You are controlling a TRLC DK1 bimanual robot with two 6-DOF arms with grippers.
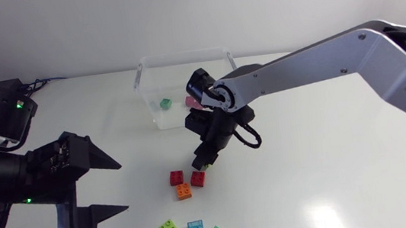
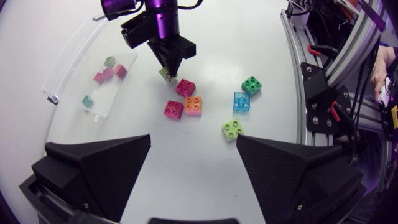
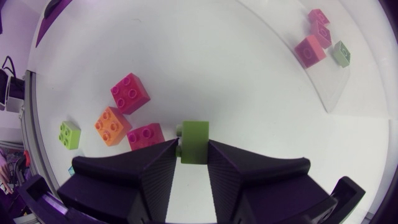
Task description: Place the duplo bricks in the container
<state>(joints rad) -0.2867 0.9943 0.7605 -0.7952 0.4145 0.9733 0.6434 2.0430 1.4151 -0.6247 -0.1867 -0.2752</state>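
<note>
Head view: container (image 1: 181, 55) on white table (image 1: 333, 180)

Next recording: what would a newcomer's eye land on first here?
The right gripper at the middle of the table, shut on a green brick close beside a red brick. Just behind it stands the clear container, with a pink brick and others already inside. The left gripper sits open at the left side, holding nothing.
</note>
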